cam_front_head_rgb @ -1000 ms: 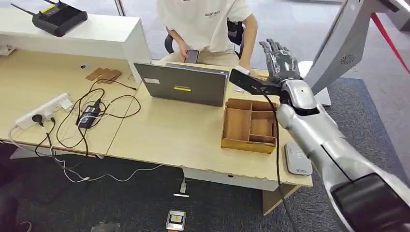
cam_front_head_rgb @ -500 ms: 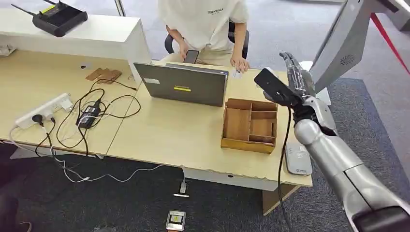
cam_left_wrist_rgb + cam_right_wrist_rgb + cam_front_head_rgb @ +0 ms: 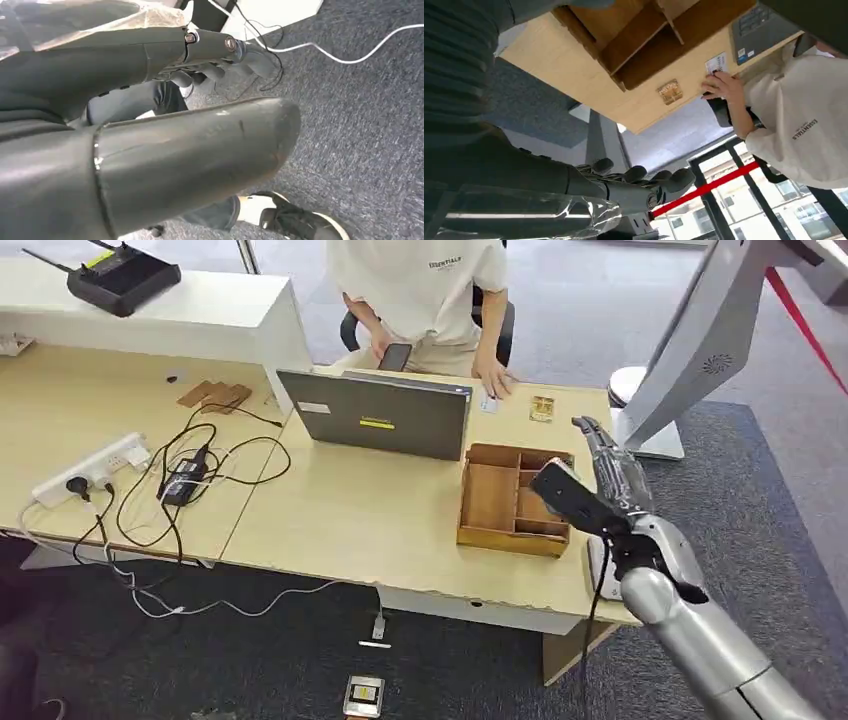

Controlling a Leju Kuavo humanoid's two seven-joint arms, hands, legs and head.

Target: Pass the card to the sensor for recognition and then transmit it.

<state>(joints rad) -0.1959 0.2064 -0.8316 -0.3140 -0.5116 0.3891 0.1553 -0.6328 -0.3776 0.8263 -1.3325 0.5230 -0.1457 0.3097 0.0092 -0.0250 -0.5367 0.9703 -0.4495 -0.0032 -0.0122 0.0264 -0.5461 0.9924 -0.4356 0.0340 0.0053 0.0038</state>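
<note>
the right hand [image 3: 606,465] is up in the air over the right end of the surface [image 3: 360,520], just past the wooden tray [image 3: 515,498]. its fingers [image 3: 597,445] are stretched out straight and close side by side, and it holds nothing. in the right wrist view the hand [image 3: 634,185] looks the same, with long fingers and nothing in them.

the card [image 3: 542,408] lies flat on the surface, behind the tray and well apart from the right hand. a person [image 3: 425,290] in a pale shirt sits at the far side. the person's hand [image 3: 493,375] rests near a small white card [image 3: 488,403], just beside the grey laptop [image 3: 378,415].

a flat grey sensor [image 3: 597,565] lies at the right edge of the surface, partly hidden by the arm.

the left hand [image 3: 215,60] hangs low over the carpet floor [image 3: 360,125]. its fingers are curled in a little, and it holds nothing.
</note>
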